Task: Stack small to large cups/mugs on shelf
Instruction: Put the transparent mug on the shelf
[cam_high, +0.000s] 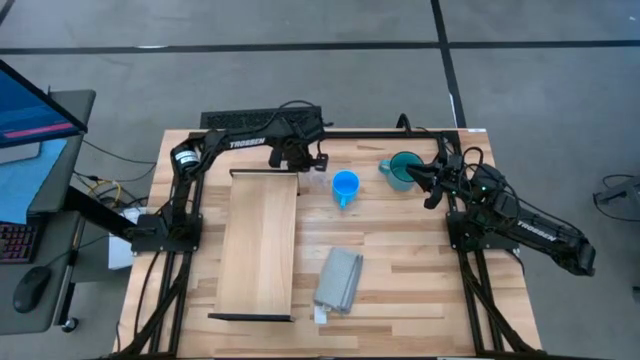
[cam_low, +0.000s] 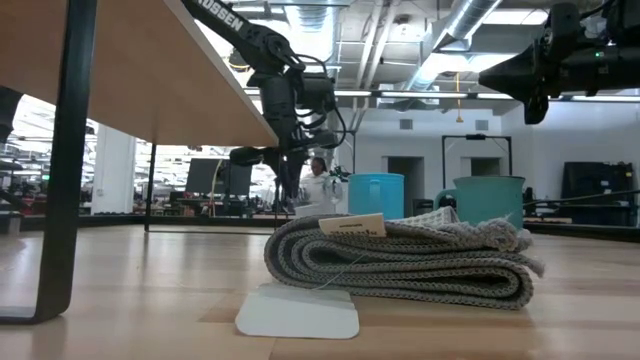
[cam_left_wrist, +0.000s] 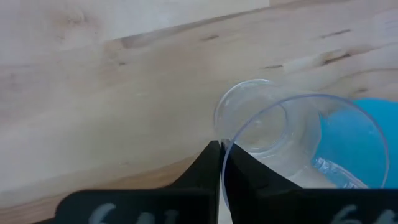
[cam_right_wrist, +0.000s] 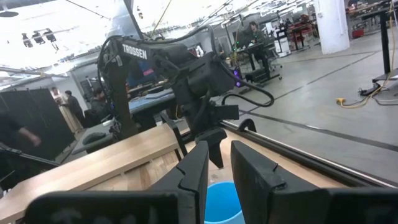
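The left claw (cam_left_wrist: 221, 162) pinches the clear cup (cam_left_wrist: 273, 134) by its rim, upper centre of the high view beside the shelf (cam_high: 258, 240), presumably to lift it there. The right claw (cam_high: 428, 186) hovers narrowly parted by the teal mug (cam_high: 403, 170); the blue mug (cam_high: 345, 185) stands between.

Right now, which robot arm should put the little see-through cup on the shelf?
The left arm, probably. Its fingers are already pinched on the clear cup right beside the shelf. The right gripper is open, over by the teal mug.
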